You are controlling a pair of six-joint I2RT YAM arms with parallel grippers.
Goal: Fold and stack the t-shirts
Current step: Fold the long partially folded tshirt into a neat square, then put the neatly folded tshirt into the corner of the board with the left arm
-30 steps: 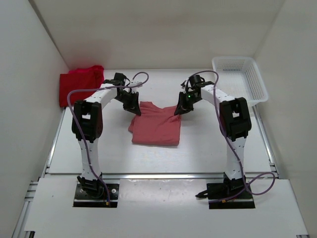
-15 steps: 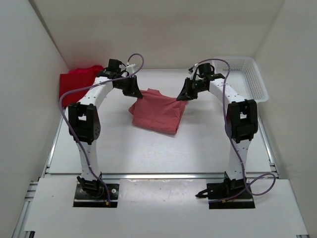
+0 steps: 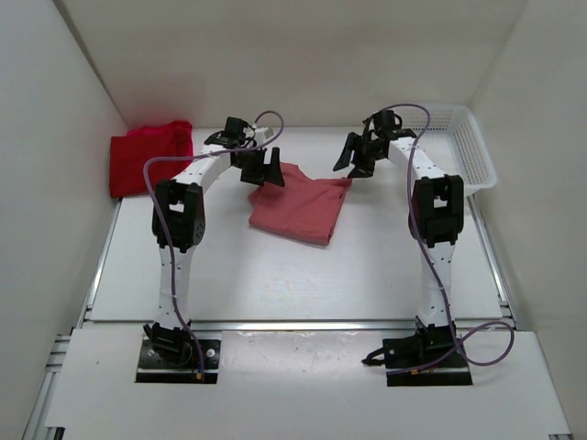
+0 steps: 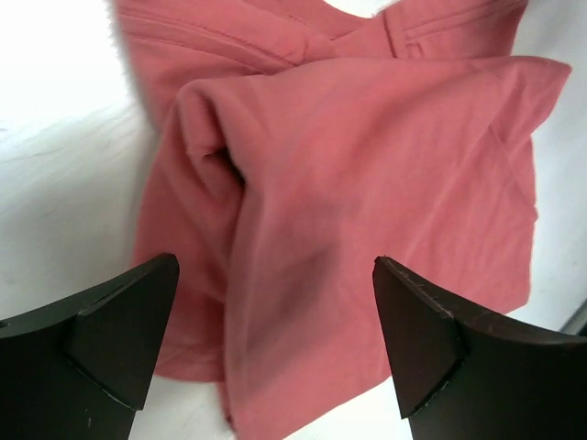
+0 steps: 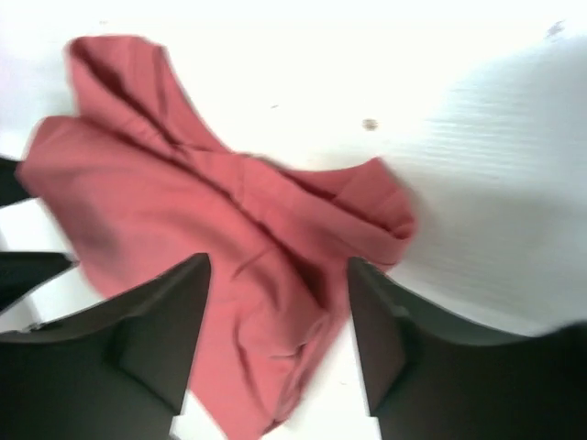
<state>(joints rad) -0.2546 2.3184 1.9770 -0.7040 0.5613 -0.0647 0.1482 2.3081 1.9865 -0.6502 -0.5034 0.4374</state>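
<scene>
A faded salmon pink t-shirt [image 3: 301, 207] lies folded on the table between the two arms, also in the left wrist view [image 4: 367, 183] and the right wrist view [image 5: 211, 238]. My left gripper [image 3: 269, 169] hangs open just above its far left corner, nothing between the fingers [image 4: 119, 330]. Open too, my right gripper [image 3: 358, 156] hovers above the shirt's far right corner, fingers [image 5: 156, 321] apart from the cloth. A pile of bright red t-shirts [image 3: 147, 154] sits at the far left against the wall.
A white mesh basket [image 3: 449, 147] stands at the far right corner, close behind the right arm. White walls close in the table on the left, back and right.
Both grippers carried the salmon shirt's far edge toward the back, then opened and let it go. The shirt now lies flat, slightly farther back than before.
</scene>
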